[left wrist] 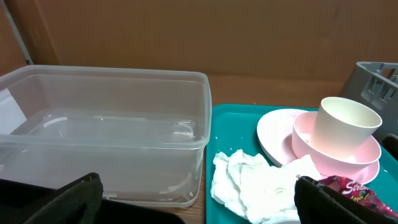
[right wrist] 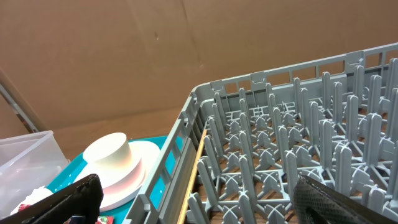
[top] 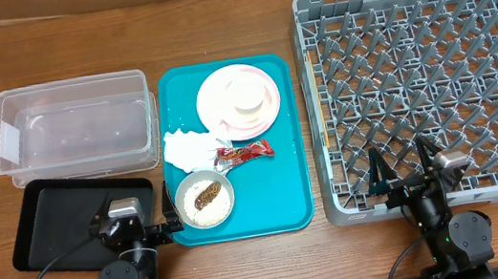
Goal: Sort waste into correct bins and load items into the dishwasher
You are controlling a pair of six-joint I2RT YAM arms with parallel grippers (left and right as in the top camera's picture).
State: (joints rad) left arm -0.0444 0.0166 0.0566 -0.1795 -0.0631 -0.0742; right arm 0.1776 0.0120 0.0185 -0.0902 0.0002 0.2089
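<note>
Where the task stands: nothing is seen sorted or loaded.
Rack [top: 316,102]: empty, set right of the teal tray [top: 275,194].
Tub [top: 68,84]: empty, left of that tray.
Black tray [top: 57,218]: empty, in front of the tub.
Plate [top: 215,101]: on the teal tray, cup [top: 249,101] stacked on it.
Bowl [top: 226,186]: on the teal tray, rice [top: 203,215] and brown lump [top: 206,197] inside.
Napkin [top: 190,147], wrapper [top: 243,153]: laid between plate and bowl (both unsorted).
Left gripper [left wrist: 196,193]: spread wide, nothing held, by the black tray.
Right gripper [top: 400,166]: spread wide, nothing held, at the rack's near edge.
</note>
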